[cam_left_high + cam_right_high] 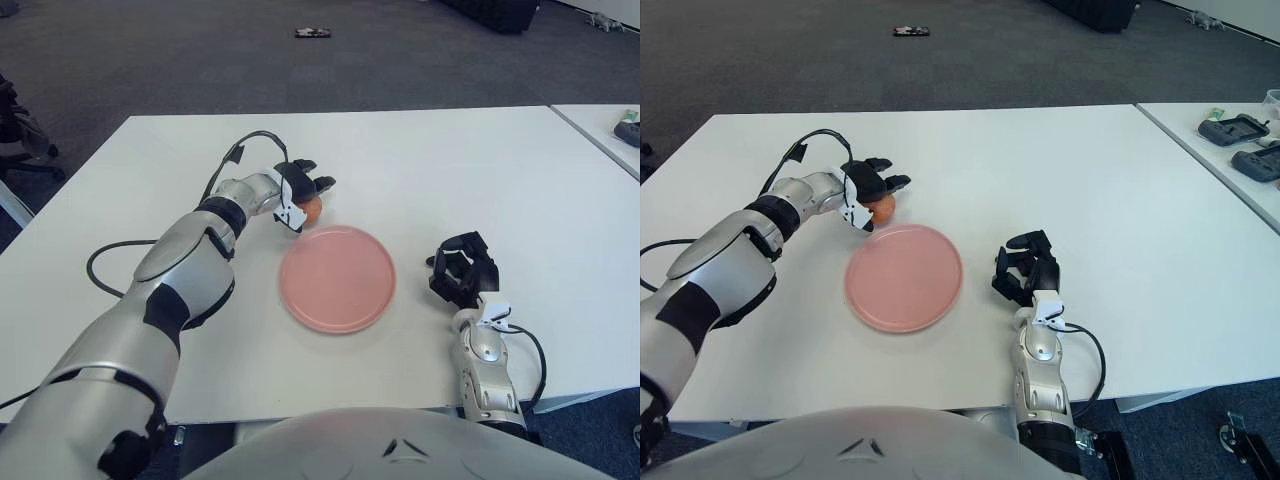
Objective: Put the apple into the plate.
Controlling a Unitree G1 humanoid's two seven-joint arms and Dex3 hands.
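Note:
A small orange-red apple (311, 209) sits just beyond the far left rim of the pink plate (337, 277) on the white table. My left hand (303, 190) is over the apple with its fingers spread open around it from above and the left. The apple is not lifted off the table. The apple also shows in the right eye view (882, 208), as does the plate (904, 276). My right hand (463, 268) shows to the right of the plate, fingers curled, holding nothing.
A second white table (1230, 150) at the right holds dark devices (1238, 128). A black cable (105, 262) loops on the table at the left. A small dark object (313, 32) lies on the carpet beyond.

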